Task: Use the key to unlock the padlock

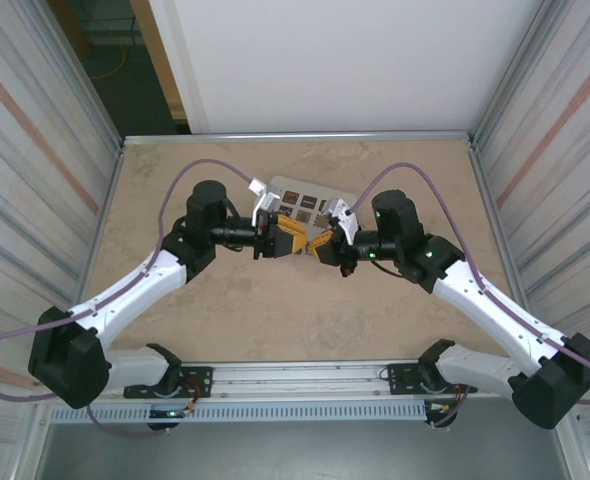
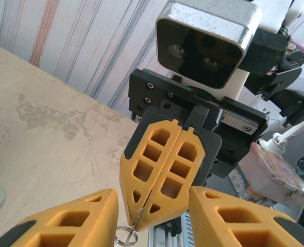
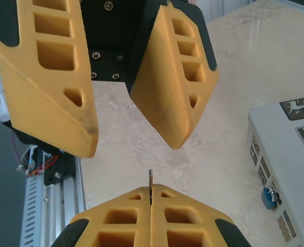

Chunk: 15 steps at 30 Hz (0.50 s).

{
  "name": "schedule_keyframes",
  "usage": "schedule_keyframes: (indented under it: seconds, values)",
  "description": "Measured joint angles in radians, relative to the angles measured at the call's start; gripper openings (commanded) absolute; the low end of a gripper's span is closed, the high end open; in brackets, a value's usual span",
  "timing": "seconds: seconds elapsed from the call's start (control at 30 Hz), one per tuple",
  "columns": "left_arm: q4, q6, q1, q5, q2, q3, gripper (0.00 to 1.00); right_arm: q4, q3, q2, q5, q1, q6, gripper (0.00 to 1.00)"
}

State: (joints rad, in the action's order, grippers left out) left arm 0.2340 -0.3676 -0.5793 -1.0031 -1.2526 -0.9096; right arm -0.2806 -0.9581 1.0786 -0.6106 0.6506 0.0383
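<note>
My right gripper [image 3: 151,193] is shut on the key [image 3: 150,177], whose thin metal blade pokes out between the closed fingertips. In the left wrist view the key's ring [image 2: 126,235] hangs below the right gripper [image 2: 141,218]. My left gripper [image 2: 152,206] is open, its yellow fingers standing either side of the right gripper's tip without touching the key. Both grippers meet above mid-table, left gripper [image 1: 291,240] facing right gripper [image 1: 321,246]. The padlock [image 3: 268,197], tiny and blue, hangs at the side of the white box [image 3: 288,154], apart from both grippers.
The white box [image 1: 303,203] with brown patterned squares lies just behind the two grippers. Corrugated walls close in the table on the left and right. A metal rail [image 1: 305,375] with the arm bases runs along the near edge.
</note>
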Motion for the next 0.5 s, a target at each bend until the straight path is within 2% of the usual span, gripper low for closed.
schedule_keyframes:
  seconds: [0.23,0.5]
  values:
    - [-0.005,0.01,-0.005,0.0,-0.014,-0.001,0.35,0.005,-0.011,0.001,0.0,0.006,0.0,0.0]
    - [-0.006,0.017,-0.006,0.0,-0.025,-0.004,0.25,0.012,-0.013,0.001,0.001,0.013,0.0,0.0]
